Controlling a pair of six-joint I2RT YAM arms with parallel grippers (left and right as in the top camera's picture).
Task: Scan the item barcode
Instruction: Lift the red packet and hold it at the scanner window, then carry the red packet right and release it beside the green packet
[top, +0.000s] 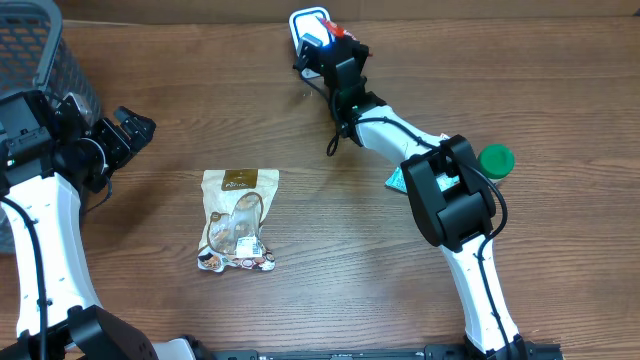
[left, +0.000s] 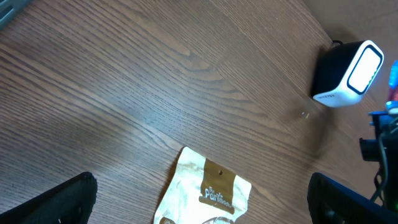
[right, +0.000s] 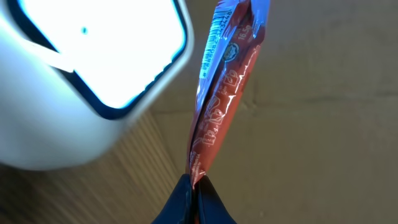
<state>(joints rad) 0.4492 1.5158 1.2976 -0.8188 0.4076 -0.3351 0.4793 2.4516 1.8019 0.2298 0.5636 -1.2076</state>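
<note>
The right hand (right: 194, 186) pinches a red foil packet (right: 224, 93) beside the glowing white scanner (right: 93, 56); the left hand (top: 125, 135) gapes wide near a beige snack pouch (top: 238, 220).

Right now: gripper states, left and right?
Left gripper: open, holding nothing.
Right gripper: closed on the red packet, next to the scanner.

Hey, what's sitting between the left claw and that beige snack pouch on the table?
Nothing. The overhead view shows only bare wood tabletop between the open left claw and the beige snack pouch.
</note>
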